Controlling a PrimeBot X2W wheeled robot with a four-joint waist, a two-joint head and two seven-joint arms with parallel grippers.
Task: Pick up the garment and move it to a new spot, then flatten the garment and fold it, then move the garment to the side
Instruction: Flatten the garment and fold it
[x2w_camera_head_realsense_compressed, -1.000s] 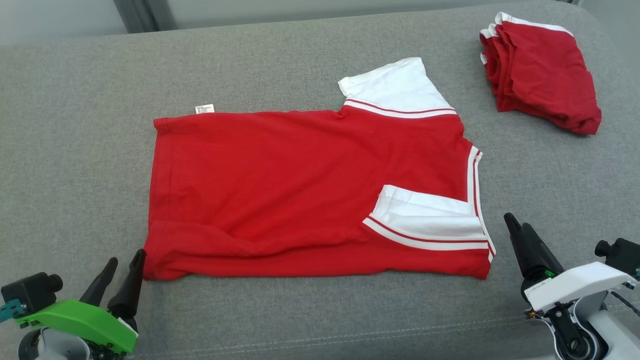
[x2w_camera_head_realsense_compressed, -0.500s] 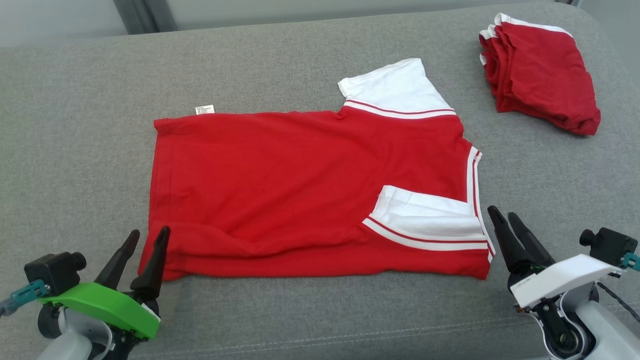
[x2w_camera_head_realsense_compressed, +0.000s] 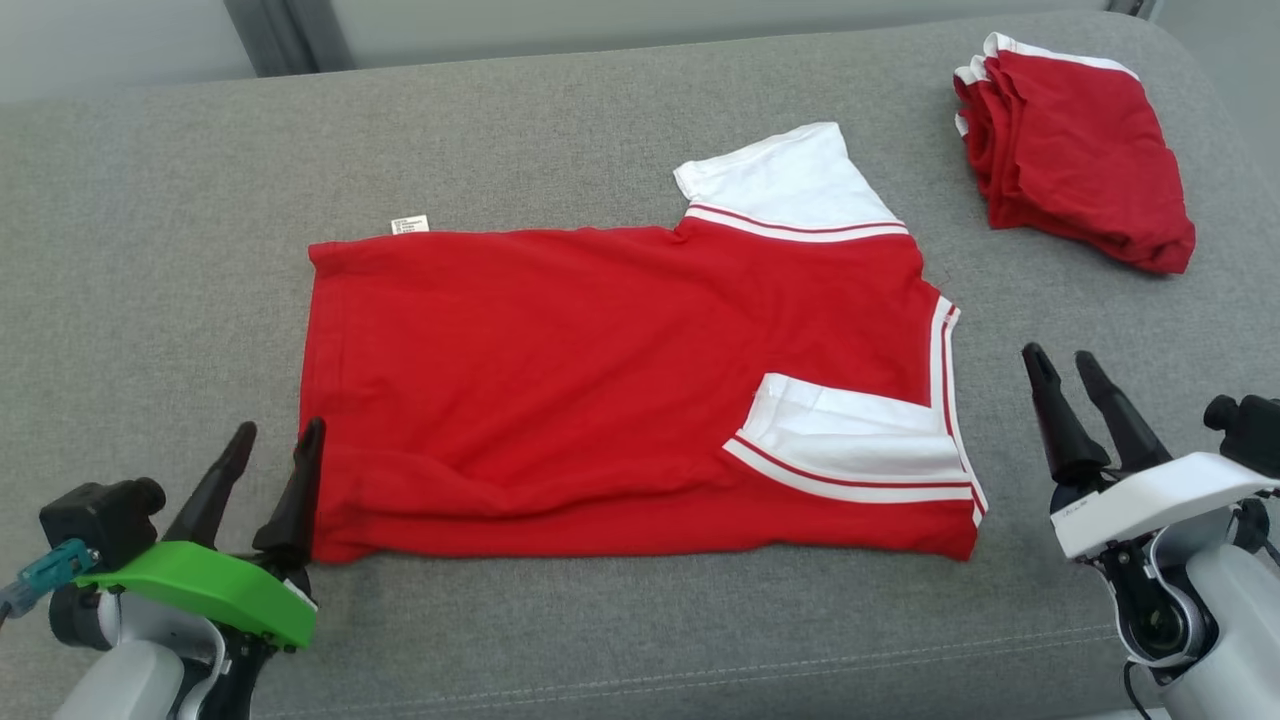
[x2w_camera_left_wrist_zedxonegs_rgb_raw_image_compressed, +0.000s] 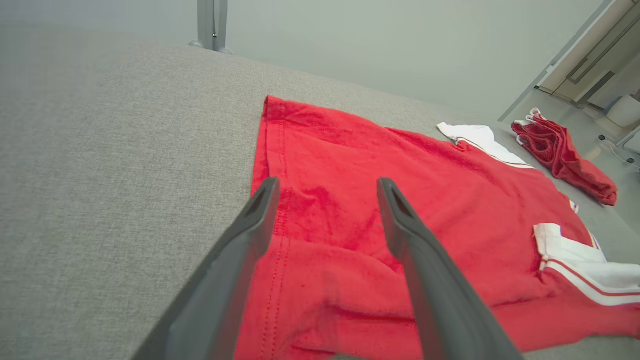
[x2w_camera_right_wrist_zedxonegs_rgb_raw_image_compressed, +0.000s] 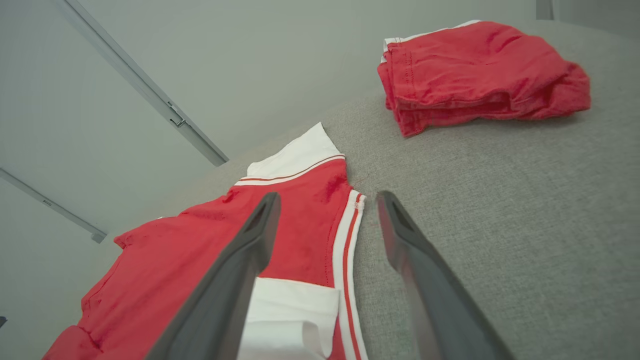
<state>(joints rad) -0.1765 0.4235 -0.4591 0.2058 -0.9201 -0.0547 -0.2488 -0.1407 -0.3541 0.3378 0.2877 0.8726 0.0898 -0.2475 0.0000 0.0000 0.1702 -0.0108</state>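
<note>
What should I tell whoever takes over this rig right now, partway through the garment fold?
Left gripper: open, fingers at the near left hem corner of the red garment; contact unclear.
Right gripper: open, above the grey cushion to the right of the garment's striped edge, holding nothing.
Garment: spread flat mid-cushion. A folded red pile sits at the far right.
Done: laid flat, near white sleeve folded onto the body.
To do: far white sleeve sticks out unfolded; finish folding, then move the garment aside.
</note>
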